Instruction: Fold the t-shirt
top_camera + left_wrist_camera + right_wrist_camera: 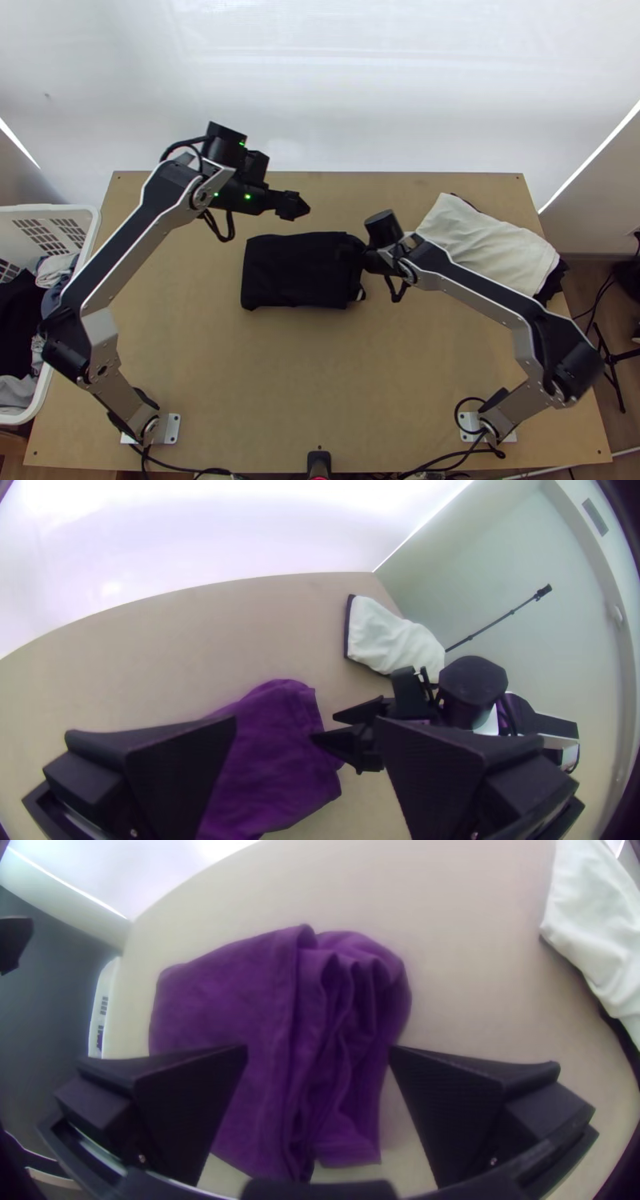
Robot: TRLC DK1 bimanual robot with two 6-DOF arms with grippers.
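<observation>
Foremost in the left wrist view, the left gripper had its fingers spread; past them lay the t-shirt, with the right gripper at its end, fingers parted too. From the right wrist view, loose rippled layers ran along that end, next to a flatter panel. Overhead, those ripples merged into a dark, compact rectangle near mid-table, while a pale cloth lay off to the right. Tidying the last fold seemed in hand (a late step, probably); next, the loose layers needed pinching together and laying flat.
</observation>
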